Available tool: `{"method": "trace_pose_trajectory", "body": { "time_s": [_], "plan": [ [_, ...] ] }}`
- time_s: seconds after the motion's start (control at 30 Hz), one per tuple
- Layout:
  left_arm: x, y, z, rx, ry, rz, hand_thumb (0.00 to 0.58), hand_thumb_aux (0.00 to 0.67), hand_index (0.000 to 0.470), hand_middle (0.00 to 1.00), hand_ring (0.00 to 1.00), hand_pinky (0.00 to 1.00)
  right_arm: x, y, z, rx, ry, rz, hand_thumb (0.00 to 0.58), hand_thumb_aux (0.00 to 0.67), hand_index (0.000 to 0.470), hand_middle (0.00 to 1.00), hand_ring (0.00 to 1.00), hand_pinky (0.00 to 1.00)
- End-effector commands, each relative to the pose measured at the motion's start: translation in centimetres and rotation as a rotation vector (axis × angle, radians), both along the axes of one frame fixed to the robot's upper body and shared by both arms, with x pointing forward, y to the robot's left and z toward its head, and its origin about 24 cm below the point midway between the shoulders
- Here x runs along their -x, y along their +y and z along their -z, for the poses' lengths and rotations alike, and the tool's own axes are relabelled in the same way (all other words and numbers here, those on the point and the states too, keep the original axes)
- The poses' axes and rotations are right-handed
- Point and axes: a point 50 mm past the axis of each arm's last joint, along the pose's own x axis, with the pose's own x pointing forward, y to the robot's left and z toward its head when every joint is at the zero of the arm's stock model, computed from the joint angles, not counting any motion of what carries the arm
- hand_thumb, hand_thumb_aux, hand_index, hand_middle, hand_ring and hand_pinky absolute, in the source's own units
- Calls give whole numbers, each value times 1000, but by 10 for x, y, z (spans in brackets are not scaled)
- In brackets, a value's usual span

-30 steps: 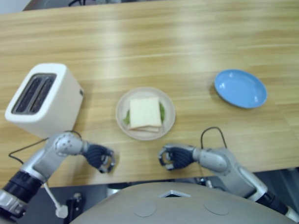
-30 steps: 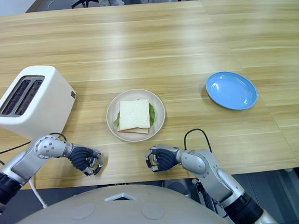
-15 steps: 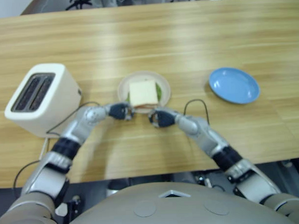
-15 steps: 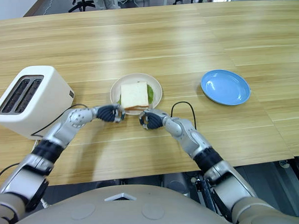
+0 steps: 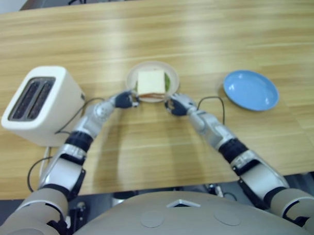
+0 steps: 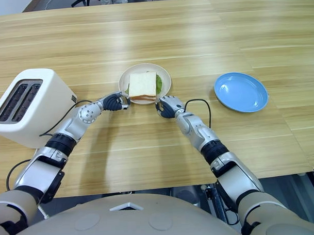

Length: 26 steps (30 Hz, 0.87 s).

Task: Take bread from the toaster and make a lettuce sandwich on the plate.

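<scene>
Knocking the sandwich (image 6: 143, 86) askew is the risk here. It lies assembled on the beige plate (image 6: 125, 77), its white top slice over lettuce (image 6: 158, 82) that peeks out at the right edge, and a hand sits close at each near side of the rim. A careless nudge from either could, I judge, shove the plate or slide the top slice off the leaf. The left hand (image 6: 114, 102) lies at the plate's near-left rim and the right hand (image 6: 167, 106) at its near-right rim. Both have fingers clenched, grasping nothing I can make out, and neither touches the bread. Further out, the toaster (image 6: 27, 106) stands to the left — the blue plate (image 6: 240, 92) well to the right.
</scene>
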Motion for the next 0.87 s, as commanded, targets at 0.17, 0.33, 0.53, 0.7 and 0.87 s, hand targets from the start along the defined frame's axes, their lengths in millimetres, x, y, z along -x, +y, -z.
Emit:
{"method": "trace_pose_trajectory", "body": {
  "time_s": [0.17,0.33,0.53,0.7,0.87],
  "plan": [
    [20,8,-49,626,-92,-164,0,0,0,0,0,0,13,-23,-43,-571,-46,152,0,0,0,0,0,0],
    [40,16,-63,1088,-121,-352,0,0,0,0,0,0,22,-57,-55,-1227,22,382,0,0,0,0,0,0],
    [43,24,-29,1204,-139,-610,0,0,0,0,0,0,30,-67,-41,-1317,7,451,0,0,0,0,0,0],
    [44,23,-9,1175,-169,-671,0,0,0,0,0,0,31,-68,-29,-1328,3,467,0,0,0,0,0,0],
    [44,25,3,1150,-179,-691,0,0,0,0,0,0,32,-67,-22,-1248,2,457,0,0,0,0,0,0]
  ]
}}
